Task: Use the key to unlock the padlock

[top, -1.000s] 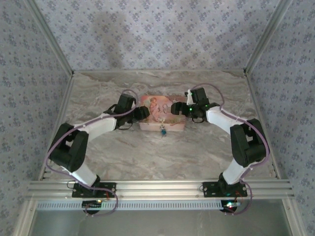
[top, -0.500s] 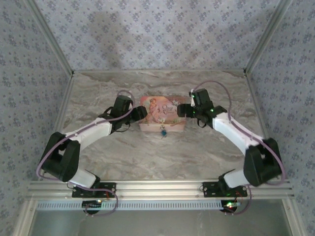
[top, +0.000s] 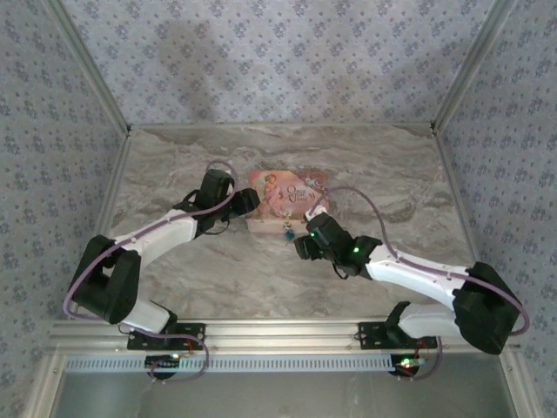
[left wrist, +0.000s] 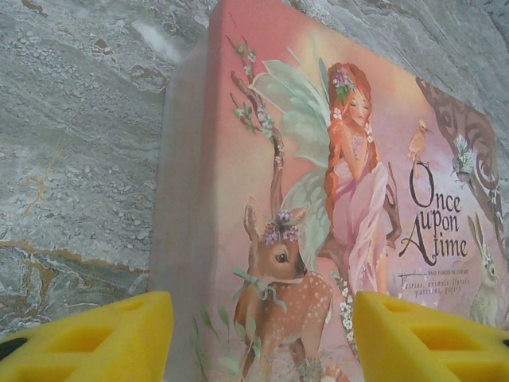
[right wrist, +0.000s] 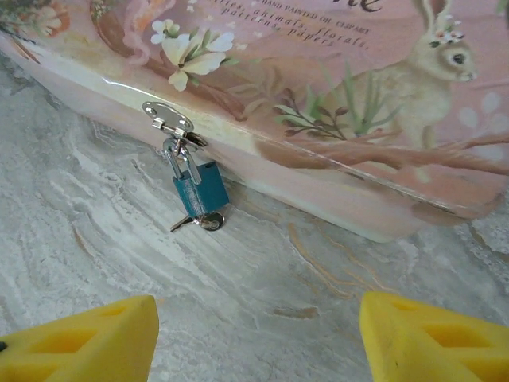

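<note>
Surface: grey-veined marble table (top: 218,279), patterned wallpaper on three sides. The pink box (top: 280,197) lay flat near mid-table.

The padlock (right wrist: 199,189) hung by its shackle from the silver hasp (right wrist: 168,118) on the box's near edge, its blue body leaning down onto the marble. The key (right wrist: 199,223) lay at the foot of the lock, touching its underside. Whether it was seated in the keyhole could not be told.

Right gripper (right wrist: 254,342): jaws apart, nothing between them, hovering on the near side of the lock. The lock and key sat ahead of it and somewhat left of the finger centreline, apart from both pads.

Left gripper (left wrist: 258,334): jaws apart at the box's left end, clamping nothing. Pad contact with the box could not be told.

Handling judgement: the key is light, stiff, thin and probably slippery on stone. Best hold looks like a pinch across its flat head. The lock swings freely on the hasp, so it will likely need steadying.
</note>
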`<action>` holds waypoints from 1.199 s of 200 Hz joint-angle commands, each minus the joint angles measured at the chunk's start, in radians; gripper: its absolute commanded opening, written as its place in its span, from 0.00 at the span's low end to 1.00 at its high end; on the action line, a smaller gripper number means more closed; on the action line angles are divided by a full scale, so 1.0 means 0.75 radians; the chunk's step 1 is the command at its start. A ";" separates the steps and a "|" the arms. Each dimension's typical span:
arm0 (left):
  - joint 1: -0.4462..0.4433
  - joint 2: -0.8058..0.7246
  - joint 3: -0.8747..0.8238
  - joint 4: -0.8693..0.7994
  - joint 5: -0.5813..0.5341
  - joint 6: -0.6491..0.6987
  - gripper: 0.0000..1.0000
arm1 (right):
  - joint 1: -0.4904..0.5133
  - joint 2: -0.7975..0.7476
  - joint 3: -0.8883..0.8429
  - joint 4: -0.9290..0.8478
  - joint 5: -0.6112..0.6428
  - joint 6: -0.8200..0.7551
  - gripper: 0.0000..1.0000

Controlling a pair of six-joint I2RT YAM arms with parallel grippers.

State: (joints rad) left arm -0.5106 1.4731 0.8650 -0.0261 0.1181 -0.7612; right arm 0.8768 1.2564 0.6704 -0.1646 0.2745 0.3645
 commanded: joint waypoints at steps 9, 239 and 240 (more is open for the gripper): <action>0.002 0.002 0.005 -0.010 0.002 -0.016 0.61 | 0.048 0.121 0.007 0.169 0.075 0.047 0.68; 0.014 0.024 0.041 -0.028 0.010 -0.016 0.61 | 0.137 0.622 0.182 0.253 0.193 0.037 0.25; 0.014 0.024 0.041 -0.028 0.010 -0.016 0.61 | 0.139 0.622 0.181 0.253 0.193 0.034 0.24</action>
State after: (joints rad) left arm -0.5102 1.4830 0.8677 -0.0334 0.1188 -0.7616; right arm 0.9741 1.7176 0.7959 0.0341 0.4046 0.4042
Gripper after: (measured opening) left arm 0.607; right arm 0.276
